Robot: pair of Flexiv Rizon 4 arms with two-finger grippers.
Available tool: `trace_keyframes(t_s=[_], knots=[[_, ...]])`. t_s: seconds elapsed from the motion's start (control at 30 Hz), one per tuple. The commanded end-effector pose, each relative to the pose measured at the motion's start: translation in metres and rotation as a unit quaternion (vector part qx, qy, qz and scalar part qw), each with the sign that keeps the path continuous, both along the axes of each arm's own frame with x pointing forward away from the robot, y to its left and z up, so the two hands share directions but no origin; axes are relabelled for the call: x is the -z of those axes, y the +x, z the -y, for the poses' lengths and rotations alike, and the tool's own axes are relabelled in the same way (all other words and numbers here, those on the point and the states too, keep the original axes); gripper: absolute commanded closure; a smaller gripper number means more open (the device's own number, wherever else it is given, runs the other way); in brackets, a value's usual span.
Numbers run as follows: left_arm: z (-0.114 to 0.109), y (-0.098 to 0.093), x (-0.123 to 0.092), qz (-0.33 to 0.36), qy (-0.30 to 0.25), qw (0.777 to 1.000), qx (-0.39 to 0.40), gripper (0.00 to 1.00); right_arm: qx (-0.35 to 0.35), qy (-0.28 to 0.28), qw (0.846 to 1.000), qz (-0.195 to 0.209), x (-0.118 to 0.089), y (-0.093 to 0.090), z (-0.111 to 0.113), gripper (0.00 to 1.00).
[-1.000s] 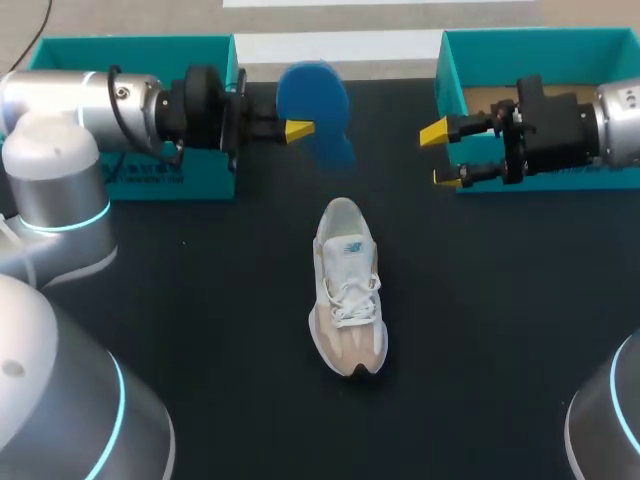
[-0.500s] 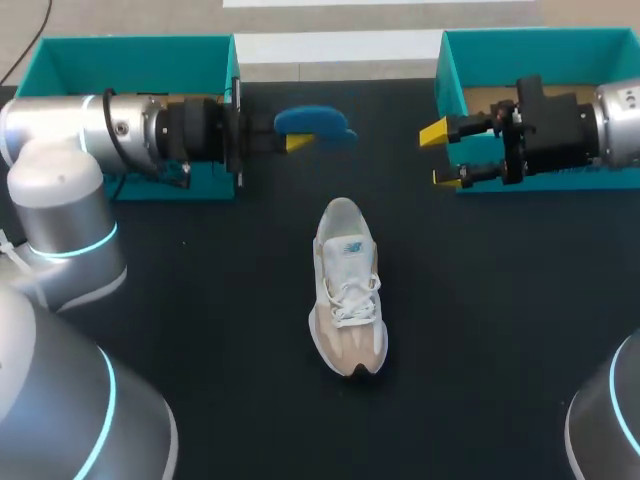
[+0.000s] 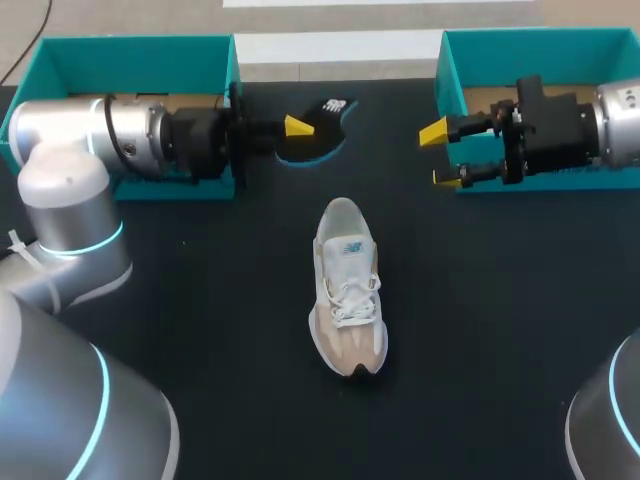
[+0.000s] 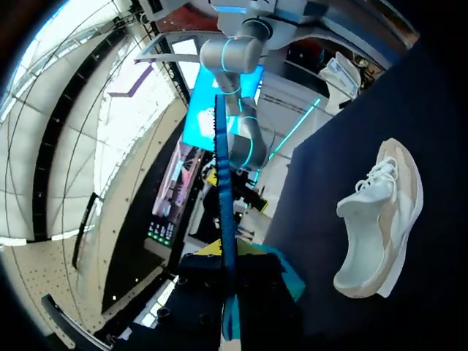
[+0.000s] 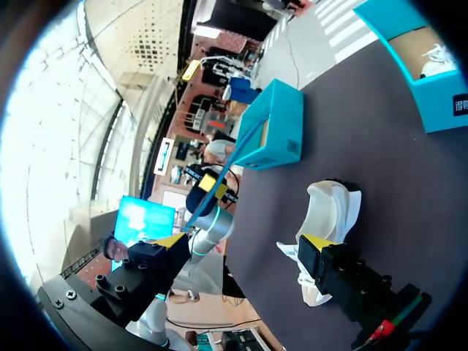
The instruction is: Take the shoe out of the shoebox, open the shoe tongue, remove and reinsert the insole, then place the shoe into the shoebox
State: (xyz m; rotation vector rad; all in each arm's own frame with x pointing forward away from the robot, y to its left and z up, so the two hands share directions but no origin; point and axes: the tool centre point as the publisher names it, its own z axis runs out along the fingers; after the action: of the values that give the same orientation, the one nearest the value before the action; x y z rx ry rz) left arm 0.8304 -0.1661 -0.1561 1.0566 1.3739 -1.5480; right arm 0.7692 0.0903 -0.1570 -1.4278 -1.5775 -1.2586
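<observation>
**A:** What is in the two teal boxes at the far side of the tabletop [image 3: 500, 320]?

**B:** The left shoebox [image 3: 130, 60] and the right shoebox [image 3: 540, 45] both stand open. Each shows a strip of brown cardboard floor. The arms cross in front of them and hide the rest, so the left one's contents cannot be told, but the right wrist view shows a white shoe in the right one. The shoe being worked on is in neither box.

**A:** Where is it, then?

**B:** The white and beige sneaker [image 3: 347, 285] stands upright on its sole near the middle of the tabletop. It is well apart from both boxes, with its heel toward them and its toe toward the robot.

**A:** And the left pincer [image 3: 298, 127]?

**B:** It is clamped on the blue insole [image 3: 318, 130], between the two boxes and beyond the sneaker's heel. From above, the insole lies roughly flat with its dark face up. In the left wrist view it runs out ahead between the fingers as a thin blue edge [image 4: 223, 205]. Whether it touches the tabletop cannot be told.

**A:** The right pincer [image 3: 437, 156]?

**B:** It is spread wide with nothing between its yellow tips. It sits just in front of the right shoebox and points toward the insole.
</observation>
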Motion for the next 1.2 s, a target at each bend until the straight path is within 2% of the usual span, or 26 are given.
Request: trace_keyframes(t_s=[0.03,0.27,0.33,0.63,0.77,1.2], knots=[[0.001,0.005,0.003,0.350,0.002,0.936,-0.033,1.00,0.000,0.000,1.000,0.000,0.001,0.001,-0.002,0.00],[0.002,0.004,0.009,0.344,0.017,0.937,-0.055,1.00,-0.001,0.001,1.000,0.003,-0.001,0.002,-0.002,0.00],[0.003,0.003,0.011,0.346,0.021,0.936,-0.063,1.00,-0.006,0.007,1.000,0.014,-0.003,0.005,-0.008,0.00],[0.010,0.002,0.010,0.331,0.020,0.940,-0.082,1.00,-0.027,0.028,0.999,-0.009,0.004,0.022,-0.044,0.00],[0.013,0.002,0.007,0.322,0.016,0.942,-0.090,1.00,-0.044,0.035,0.998,-0.005,0.007,0.027,-0.059,0.00],[0.025,-0.001,0.006,0.298,0.010,0.948,-0.108,1.00,-0.056,0.040,0.998,0.007,0.014,0.037,-0.086,0.00]])
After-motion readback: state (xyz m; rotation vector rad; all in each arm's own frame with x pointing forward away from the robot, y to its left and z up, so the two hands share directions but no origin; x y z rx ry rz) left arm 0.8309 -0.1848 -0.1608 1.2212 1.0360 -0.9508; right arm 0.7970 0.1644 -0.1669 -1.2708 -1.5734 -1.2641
